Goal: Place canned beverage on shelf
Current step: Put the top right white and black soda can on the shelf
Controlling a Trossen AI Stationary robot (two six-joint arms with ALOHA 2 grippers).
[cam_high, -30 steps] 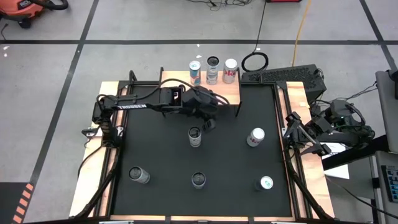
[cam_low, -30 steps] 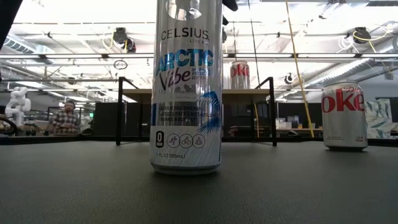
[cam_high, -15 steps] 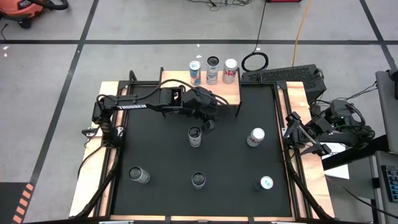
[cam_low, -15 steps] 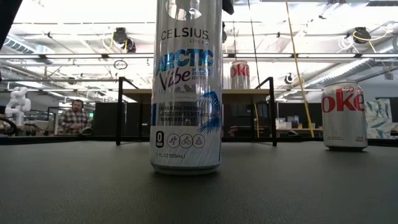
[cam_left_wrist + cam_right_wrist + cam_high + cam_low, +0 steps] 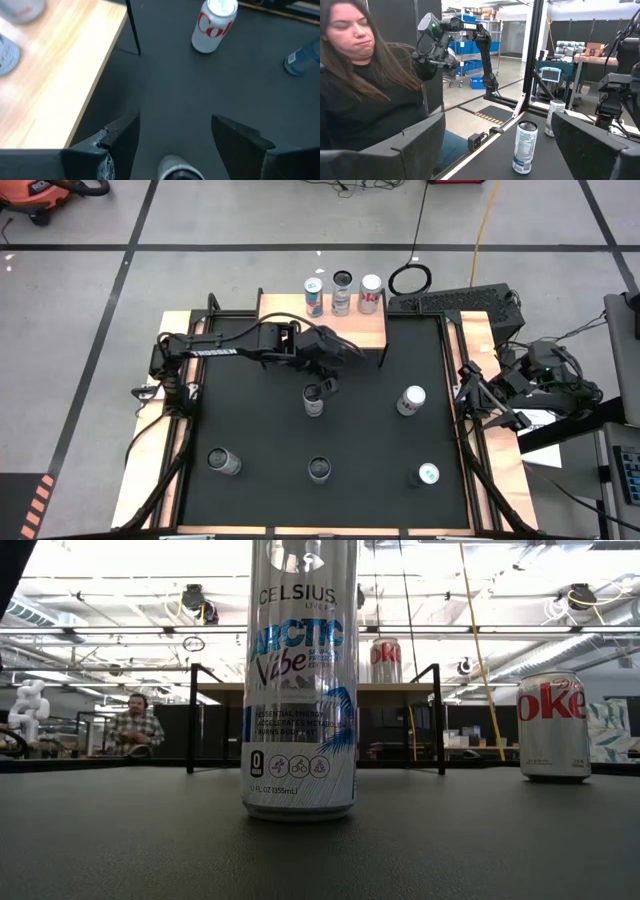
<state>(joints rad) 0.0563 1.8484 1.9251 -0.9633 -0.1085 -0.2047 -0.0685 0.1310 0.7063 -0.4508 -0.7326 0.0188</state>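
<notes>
While the left gripper (image 5: 328, 384) hangs open just above the can (image 5: 314, 400), its smooth, slippery sides probably need a squeeze around the middle.

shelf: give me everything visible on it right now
The shelf is a small rectangular light-wood board raised on thin black legs, sitting level at the far edge of the black mat. Three cans stand upright in a row along its far edge; the near part of the board is bare. The left tool hangs open just in front of it, over a can on the mat, not touching the board.
</notes>
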